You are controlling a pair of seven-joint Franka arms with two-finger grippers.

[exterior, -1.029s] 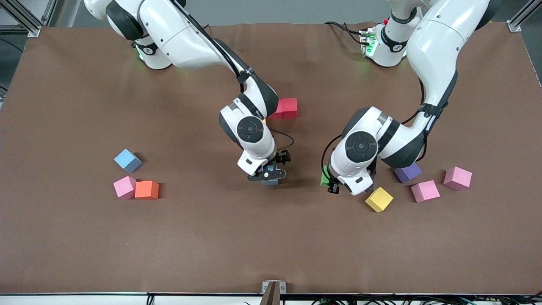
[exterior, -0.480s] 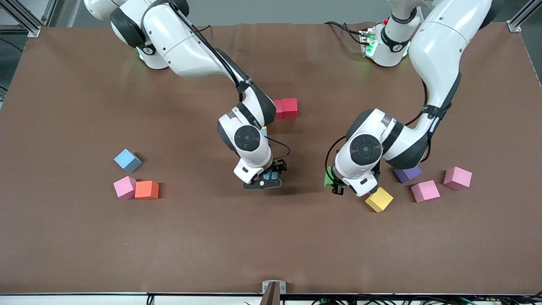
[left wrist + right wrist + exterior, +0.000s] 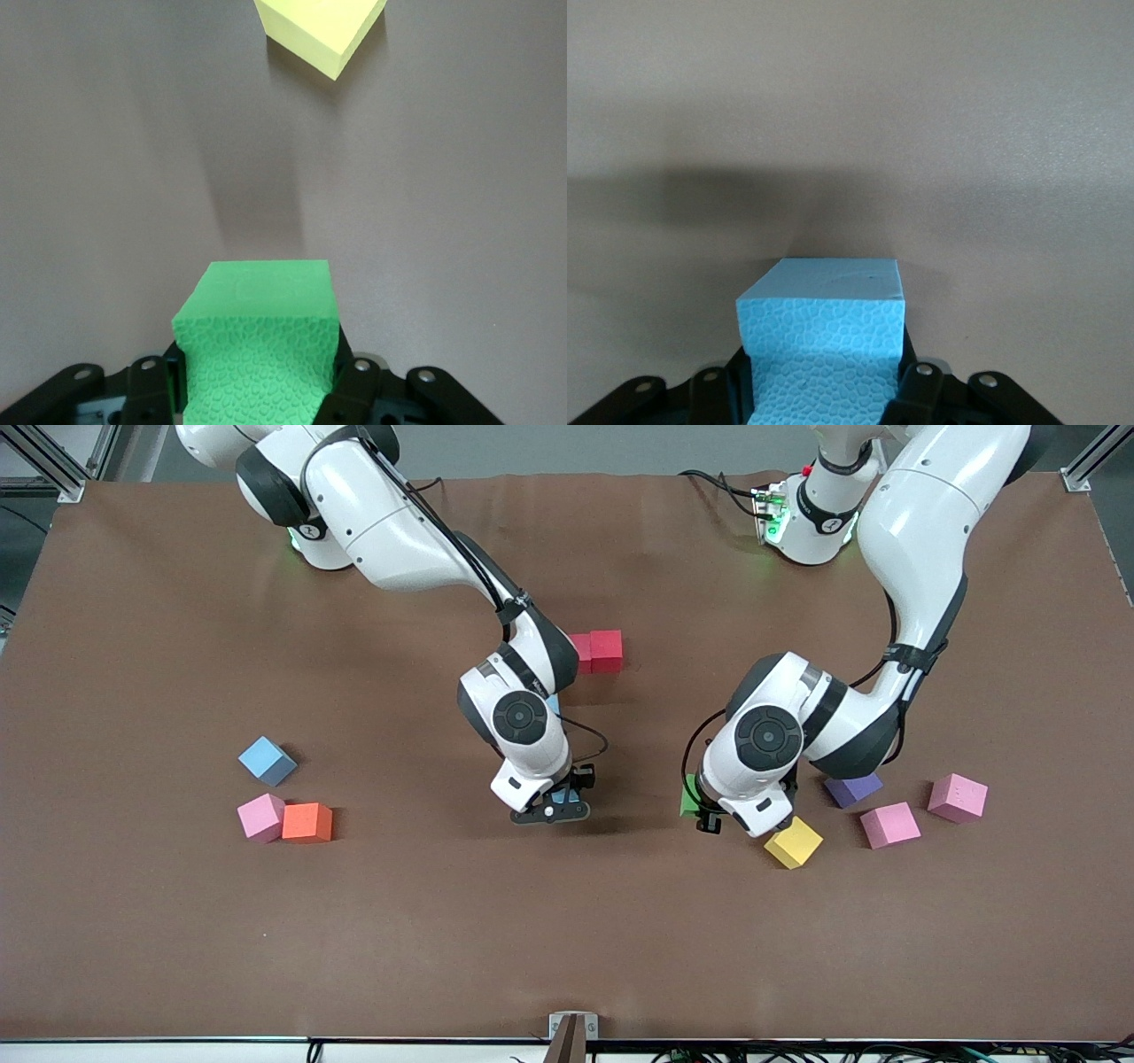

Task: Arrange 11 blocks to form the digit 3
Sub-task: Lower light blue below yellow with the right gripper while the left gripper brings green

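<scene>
One light blue block (image 3: 822,341) between right gripper (image 3: 824,390) fingers

Foam blocks (image 3: 306,822) scattered – green (image 3: 257,341), lt-blue (image 3: 822,341) in jaws.

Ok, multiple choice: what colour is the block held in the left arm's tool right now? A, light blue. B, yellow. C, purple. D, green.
D: the left wrist view shows a green block clamped in the left tool, with the yellow block lying apart on the table; the light blue block sits in the right tool.
</scene>
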